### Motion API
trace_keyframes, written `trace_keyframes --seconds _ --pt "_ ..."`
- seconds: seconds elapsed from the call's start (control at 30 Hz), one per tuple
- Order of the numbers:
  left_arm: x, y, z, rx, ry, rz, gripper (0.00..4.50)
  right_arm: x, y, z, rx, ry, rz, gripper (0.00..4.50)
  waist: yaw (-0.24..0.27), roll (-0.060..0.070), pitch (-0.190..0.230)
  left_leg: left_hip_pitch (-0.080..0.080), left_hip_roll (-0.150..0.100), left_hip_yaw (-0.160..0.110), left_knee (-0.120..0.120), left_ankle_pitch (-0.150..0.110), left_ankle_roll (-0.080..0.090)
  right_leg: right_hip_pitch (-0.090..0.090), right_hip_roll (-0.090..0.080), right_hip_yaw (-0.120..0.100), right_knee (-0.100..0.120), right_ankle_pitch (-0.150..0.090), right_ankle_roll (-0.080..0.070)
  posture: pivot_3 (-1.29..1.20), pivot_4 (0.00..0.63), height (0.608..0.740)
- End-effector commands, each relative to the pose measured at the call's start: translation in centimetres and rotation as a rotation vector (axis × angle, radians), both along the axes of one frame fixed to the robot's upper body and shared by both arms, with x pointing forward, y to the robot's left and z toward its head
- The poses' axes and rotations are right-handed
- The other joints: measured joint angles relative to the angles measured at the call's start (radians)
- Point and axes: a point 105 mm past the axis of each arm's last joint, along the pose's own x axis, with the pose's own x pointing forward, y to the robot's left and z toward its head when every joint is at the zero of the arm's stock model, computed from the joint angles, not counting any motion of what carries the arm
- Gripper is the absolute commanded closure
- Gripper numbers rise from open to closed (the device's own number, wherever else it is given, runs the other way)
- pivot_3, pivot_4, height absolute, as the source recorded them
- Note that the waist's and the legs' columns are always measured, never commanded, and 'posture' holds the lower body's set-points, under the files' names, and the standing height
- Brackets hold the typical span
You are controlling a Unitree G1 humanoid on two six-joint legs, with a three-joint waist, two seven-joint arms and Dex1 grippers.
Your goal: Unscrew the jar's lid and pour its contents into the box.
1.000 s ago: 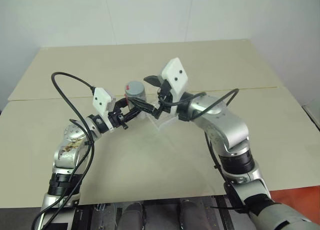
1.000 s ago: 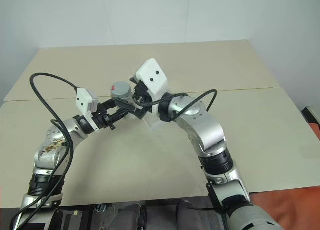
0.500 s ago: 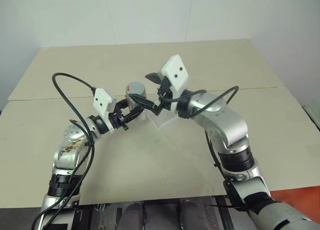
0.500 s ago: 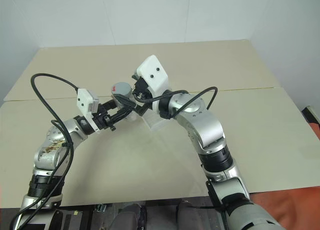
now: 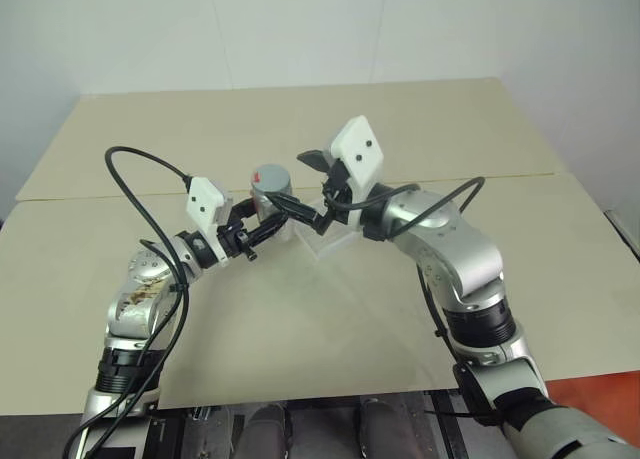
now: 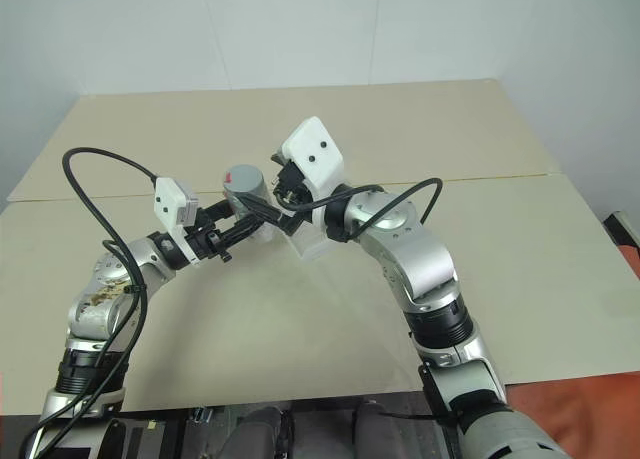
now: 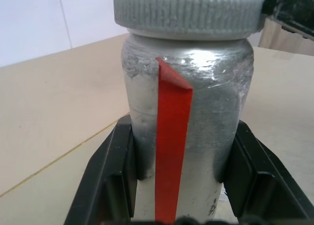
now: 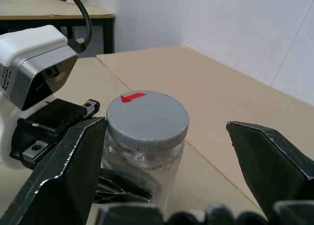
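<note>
My left gripper is shut on the jar and holds it upright above the table. The jar has a silvery body with a red stripe, clamped between the two black fingers. The grey ribbed lid, with a red mark on top, sits on the jar. My right gripper is open at lid height, its jaws spread wider than the lid. One finger is close against the lid's edge and the other stands well off. The clear box lies on the table under the right hand. The contents are hidden.
The beige table runs wide on all sides, with a seam across its middle. A black cable loops up from my left forearm. A white wall stands behind the far edge.
</note>
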Motion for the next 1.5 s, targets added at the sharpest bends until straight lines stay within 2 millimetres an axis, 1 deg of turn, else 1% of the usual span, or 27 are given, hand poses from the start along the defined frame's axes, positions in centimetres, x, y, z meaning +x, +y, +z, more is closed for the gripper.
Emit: trace_keyframes --seconds 0.03,0.37,0.53,0.63,0.7,0.83,0.97,1.43,1.5 --pt "-0.6 -0.2 1.5 -0.014 -0.055 -0.02 2.54 -0.4 -0.5 1.5 0.031 -0.052 -0.002 0.04 0.0 0.0 0.0 0.0 0.0 0.0 0.0 0.0 0.0 0.0 0.0 0.0 0.0 0.0 0.0 0.0 0.15 0.74" --pt "-0.6 -0.2 1.4 -0.016 -0.052 -0.023 2.54 -0.7 -1.1 1.3 0.022 -0.053 0.002 0.04 0.0 0.0 0.0 0.0 0.0 0.0 0.0 0.0 0.0 0.0 0.0 0.0 0.0 0.0 0.0 0.0 0.15 0.74" --pt "-0.7 -0.2 1.4 -0.017 -0.05 -0.022 2.54 -2.6 -1.0 1.9 0.055 -0.041 0.127 0.04 0.0 0.0 0.0 0.0 0.0 0.0 0.0 0.0 0.0 0.0 0.0 0.0 0.0 0.0 0.0 0.0 0.15 0.74" --pt "-0.7 -0.4 1.3 -0.017 -0.048 -0.025 2.54 -3.0 -0.4 2.0 0.075 -0.028 0.162 0.04 -0.001 0.0 0.0 0.0 0.0 0.0 0.0 -0.001 0.001 0.0 0.0 0.0 0.0 0.0 0.0 0.0 0.15 0.74" --pt "-0.7 -0.5 1.2 -0.016 -0.048 -0.027 2.54 -2.9 0.1 1.9 0.073 -0.024 0.161 0.04 -0.001 0.0 0.0 0.0 0.0 0.0 0.0 -0.001 0.001 0.0 0.0 0.0 0.0 0.0 0.0 0.0 0.15 0.74" --pt "-0.8 -0.9 1.2 -0.014 -0.051 -0.039 2.54 -1.8 1.1 1.9 0.073 -0.018 0.118 0.04 0.0 0.0 0.0 0.0 0.0 0.0 0.0 0.0 0.001 0.0 0.0 0.0 0.0 0.0 0.0 0.0 0.15 0.74" --pt "-0.8 -1.0 1.2 -0.01 -0.055 -0.046 2.54 -0.8 1.6 2.0 0.064 -0.025 0.07 0.04 0.0 0.0 0.0 0.0 0.0 0.0 0.0 0.0 0.0 0.0 0.0 0.0 0.0 0.0 0.0 0.0 0.15 0.74" --pt "-1.0 -0.8 1.2 -0.009 -0.058 -0.043 2.54 -0.6 2.2 1.7 0.062 -0.003 0.089 0.04 -0.001 0.0 0.0 0.0 0.0 0.0 0.0 0.0 0.0 0.0 0.0 0.0 0.0 0.0 0.0 0.0 0.15 0.74" --pt "-1.1 -0.8 1.2 -0.009 -0.058 -0.042 2.54 -0.5 2.2 1.7 0.062 -0.001 0.09 0.41 -0.001 0.0 0.0 0.0 0.0 0.0 0.0 0.0 0.0 0.0 0.0 0.0 0.0 0.0 0.0 0.0 0.15 0.74"
